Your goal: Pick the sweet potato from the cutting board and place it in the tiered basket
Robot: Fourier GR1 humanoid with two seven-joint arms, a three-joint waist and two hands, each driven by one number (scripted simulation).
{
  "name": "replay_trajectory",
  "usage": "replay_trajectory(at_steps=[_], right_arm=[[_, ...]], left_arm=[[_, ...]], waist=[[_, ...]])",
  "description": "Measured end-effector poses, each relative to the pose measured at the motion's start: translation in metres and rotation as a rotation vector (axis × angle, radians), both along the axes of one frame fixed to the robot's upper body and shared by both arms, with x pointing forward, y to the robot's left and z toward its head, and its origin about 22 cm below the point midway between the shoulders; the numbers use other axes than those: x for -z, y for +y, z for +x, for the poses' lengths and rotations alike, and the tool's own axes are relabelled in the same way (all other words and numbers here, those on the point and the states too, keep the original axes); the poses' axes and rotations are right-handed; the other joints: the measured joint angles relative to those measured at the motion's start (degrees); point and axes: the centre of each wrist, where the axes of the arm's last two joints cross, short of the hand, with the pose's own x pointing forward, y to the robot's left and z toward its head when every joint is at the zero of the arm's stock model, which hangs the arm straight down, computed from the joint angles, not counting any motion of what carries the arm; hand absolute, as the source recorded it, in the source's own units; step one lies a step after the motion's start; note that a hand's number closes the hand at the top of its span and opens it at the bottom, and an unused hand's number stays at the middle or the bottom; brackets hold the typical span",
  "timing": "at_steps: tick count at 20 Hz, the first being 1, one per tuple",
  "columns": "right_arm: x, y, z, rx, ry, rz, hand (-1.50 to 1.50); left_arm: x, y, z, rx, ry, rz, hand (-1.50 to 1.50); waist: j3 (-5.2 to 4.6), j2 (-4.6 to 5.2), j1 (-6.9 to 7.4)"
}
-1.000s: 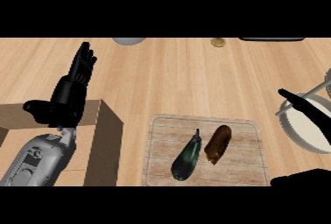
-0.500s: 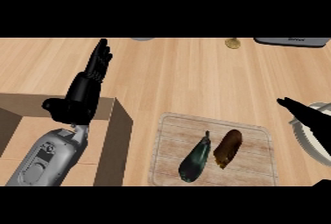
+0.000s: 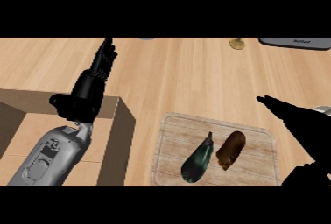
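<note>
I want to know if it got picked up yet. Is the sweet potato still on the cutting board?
Yes, on the board. The sweet potato lies on the cutting board beside the eggplant; no hand touches it.

The cutting board lies flat on the wooden worktop and carries the brown sweet potato just beside a dark green eggplant, both angled the same way. The left robot hand shows at the view's left with fingers straight and pointing up, above an open wooden box set left of the board. The right robot hand shows at the right edge, fingers extended, apart from the board and holding nothing.
</note>
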Motion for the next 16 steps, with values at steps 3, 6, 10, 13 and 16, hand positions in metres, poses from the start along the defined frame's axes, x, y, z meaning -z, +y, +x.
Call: replay_trajectory(at_steps=[3, 6, 10, 13, 16], right_arm=[[0.007, 0.008, 0.008, -0.007, 0.046, -0.017, -1.5], [0.014, 0.016, 0.015, -0.013, 0.089, -0.032, -1.5], [0.018, 0.027, 0.024, -0.027, 0.129, -0.056, -1.5], [0.022, 0.036, 0.031, -0.037, 0.144, -0.085, -1.5], [0.023, 0.044, 0.038, -0.048, 0.152, -0.118, -1.5]], left_arm=[[0.001, 0.0, 0.0, -0.008, -0.001, 0.002, 0.0], [0.003, 0.002, 0.0, -0.02, 0.003, 0.001, 0.0], [0.005, 0.006, -0.002, -0.038, 0.01, -0.001, 0.0], [0.007, 0.009, -0.003, -0.052, 0.008, -0.001, 0.0], [0.009, 0.013, -0.005, -0.073, 0.006, -0.002, 0.0]], waist=[[0.02, -0.12, -0.07], [0.06, -0.31, -0.47], [0.12, -0.67, -1.28], [0.22, -0.86, -1.84], [0.37, -1.06, -2.54]])
